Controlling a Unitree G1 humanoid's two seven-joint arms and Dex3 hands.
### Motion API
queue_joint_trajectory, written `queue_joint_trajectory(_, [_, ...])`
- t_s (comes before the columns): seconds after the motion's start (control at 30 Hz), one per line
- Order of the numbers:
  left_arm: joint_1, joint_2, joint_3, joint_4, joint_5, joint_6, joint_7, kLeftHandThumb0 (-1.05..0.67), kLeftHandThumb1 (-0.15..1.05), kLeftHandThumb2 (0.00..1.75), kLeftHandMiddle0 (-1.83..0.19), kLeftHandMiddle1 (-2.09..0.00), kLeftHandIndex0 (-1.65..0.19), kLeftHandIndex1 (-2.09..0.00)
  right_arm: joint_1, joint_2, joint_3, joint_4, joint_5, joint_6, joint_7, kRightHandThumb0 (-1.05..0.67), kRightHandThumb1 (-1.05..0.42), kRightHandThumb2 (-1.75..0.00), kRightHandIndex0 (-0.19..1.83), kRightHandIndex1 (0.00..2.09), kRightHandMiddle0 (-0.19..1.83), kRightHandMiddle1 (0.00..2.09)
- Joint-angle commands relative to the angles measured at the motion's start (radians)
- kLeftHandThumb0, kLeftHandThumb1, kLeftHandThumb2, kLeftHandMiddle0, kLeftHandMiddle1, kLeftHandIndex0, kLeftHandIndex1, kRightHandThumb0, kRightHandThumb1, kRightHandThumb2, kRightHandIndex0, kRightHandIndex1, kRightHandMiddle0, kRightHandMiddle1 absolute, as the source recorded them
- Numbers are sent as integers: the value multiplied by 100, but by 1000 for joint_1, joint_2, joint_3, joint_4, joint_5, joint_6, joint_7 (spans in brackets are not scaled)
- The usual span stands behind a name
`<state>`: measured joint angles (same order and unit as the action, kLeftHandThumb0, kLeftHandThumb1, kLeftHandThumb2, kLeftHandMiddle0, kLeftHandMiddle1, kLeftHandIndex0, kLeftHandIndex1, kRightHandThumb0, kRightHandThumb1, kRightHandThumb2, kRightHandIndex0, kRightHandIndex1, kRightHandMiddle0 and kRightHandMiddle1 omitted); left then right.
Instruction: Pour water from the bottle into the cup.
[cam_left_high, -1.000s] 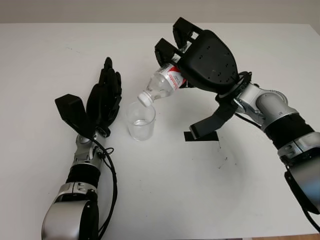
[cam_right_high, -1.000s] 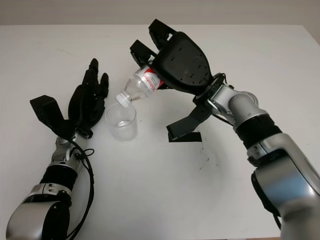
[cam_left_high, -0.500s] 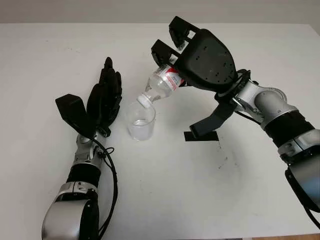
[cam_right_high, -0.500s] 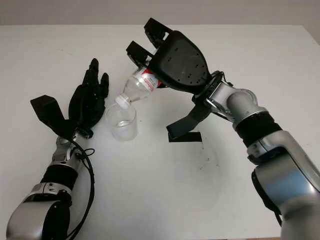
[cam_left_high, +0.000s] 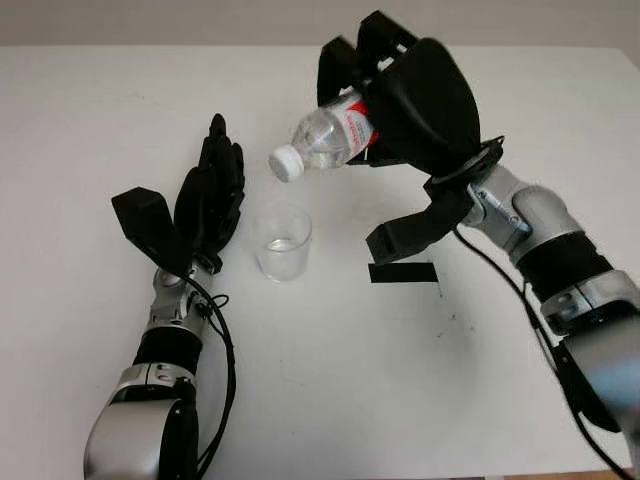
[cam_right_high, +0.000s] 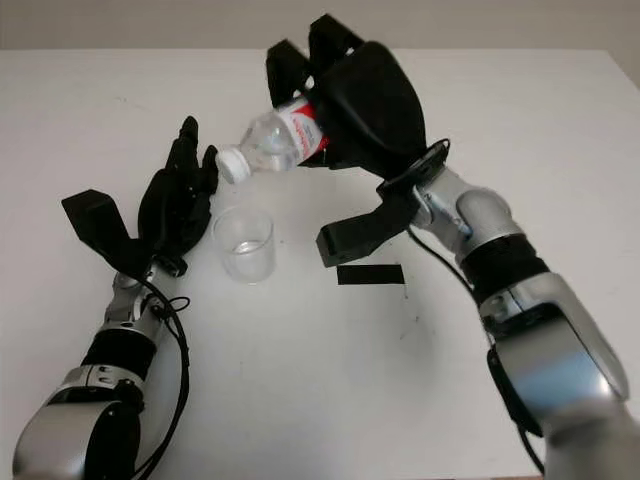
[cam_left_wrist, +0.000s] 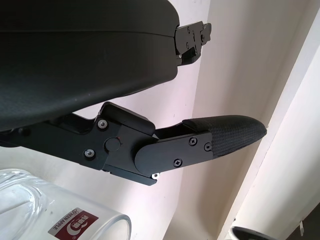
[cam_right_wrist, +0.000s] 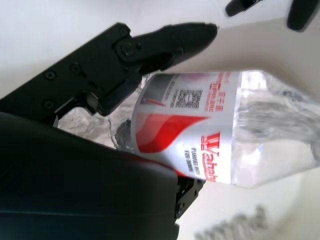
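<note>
A clear plastic cup (cam_left_high: 283, 240) stands on the white table (cam_left_high: 330, 400), a little water in its bottom. My right hand (cam_left_high: 405, 95) is shut on a clear water bottle (cam_left_high: 325, 138) with a red and white label (cam_right_wrist: 192, 132), held nearly level above and behind the cup. The bottle's white-capped neck (cam_left_high: 284, 163) points left and sits well above the cup's rim. My left hand (cam_left_high: 208, 200) is open, standing just left of the cup without touching it. The cup's rim (cam_left_wrist: 65, 220) appears beside that hand in the left wrist view.
A strip of black tape (cam_left_high: 402, 271) lies on the table right of the cup. The table's far edge (cam_left_high: 200, 46) runs along the back, against a grey wall.
My right hand has lifted and tipped the bottle back toward level; its neck has risen away from the cup's rim. The left hand has not moved.
</note>
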<state>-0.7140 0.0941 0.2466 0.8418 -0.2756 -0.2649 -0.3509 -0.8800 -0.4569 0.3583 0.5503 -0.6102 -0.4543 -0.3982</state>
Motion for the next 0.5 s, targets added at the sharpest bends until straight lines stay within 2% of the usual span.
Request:
queue_joint_trajectory(0.0, [32,-11,0,31,-3,13,-6,-85,105,62,19,0,19,0,53,37,-66,-88,113,59,99,-49,-105,-47,138,209,93,209])
queue_joint_trajectory(0.23, [33,-10,3,27,-8,20,-18,-84,105,62,19,0,19,0,188,140,-197,-296,352,289,322,-47,-105,-48,150,209,111,209])
queue_joint_trajectory(0.37, [35,-8,1,22,-5,23,-15,-84,105,63,19,0,19,0,257,185,-256,-418,458,409,396,-44,-105,-48,145,209,114,209])
queue_joint_trajectory(0.47, [34,-8,-1,21,-1,25,-8,-85,105,63,19,0,19,0,311,242,-326,-551,612,615,453,-47,-105,-47,133,209,107,209])
